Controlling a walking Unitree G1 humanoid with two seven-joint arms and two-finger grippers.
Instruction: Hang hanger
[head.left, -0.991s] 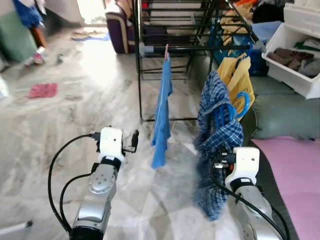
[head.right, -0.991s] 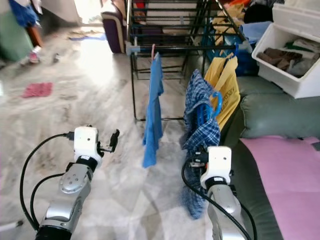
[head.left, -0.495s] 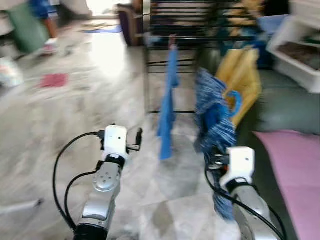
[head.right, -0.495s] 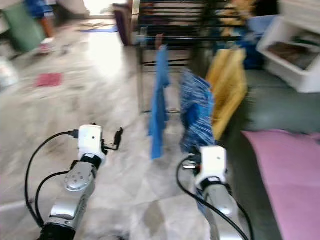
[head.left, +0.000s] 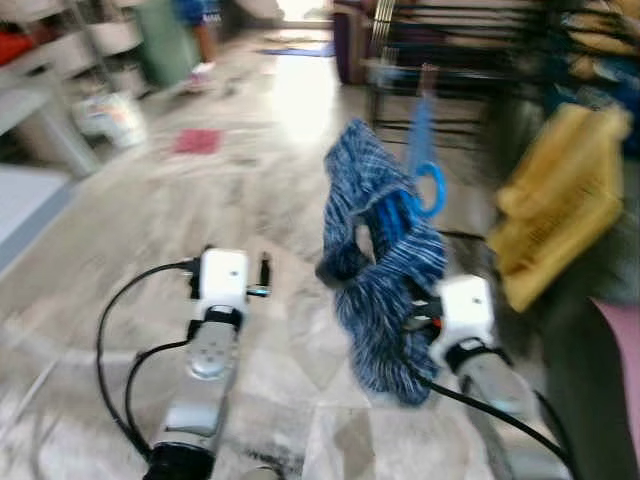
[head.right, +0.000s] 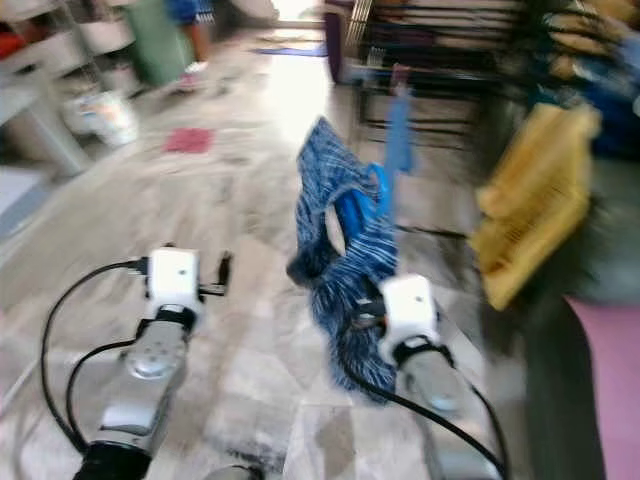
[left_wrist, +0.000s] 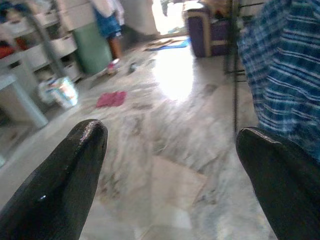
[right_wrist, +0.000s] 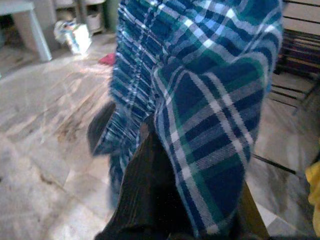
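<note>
A blue plastic hanger (head.left: 428, 192) carries a blue plaid shirt (head.left: 378, 270), held up in front of me over the floor. My right gripper (right_wrist: 150, 150) is shut on it low down, and the cloth drapes over the fingers (right_wrist: 142, 190) and hides the grip. The black drying rack (head.left: 470, 50) stands further back to the right, with a blue cloth (head.left: 422, 125) hanging from its near rail. My left gripper (left_wrist: 170, 145) is open and holds nothing. It hovers over the marble floor to the left of the shirt.
A yellow bag (head.left: 560, 205) hangs at the right by the rack. A purple sofa (head.left: 352, 40) stands behind the rack. A red rag (head.left: 197, 141) lies on the floor, with shelves and a white bag (head.left: 108, 115) at the far left. The views are blurred.
The whole picture has swung, so the camera moved: the rack now sits upper right and shelves show at left. The shirt on its hanger stays in my right gripper.
</note>
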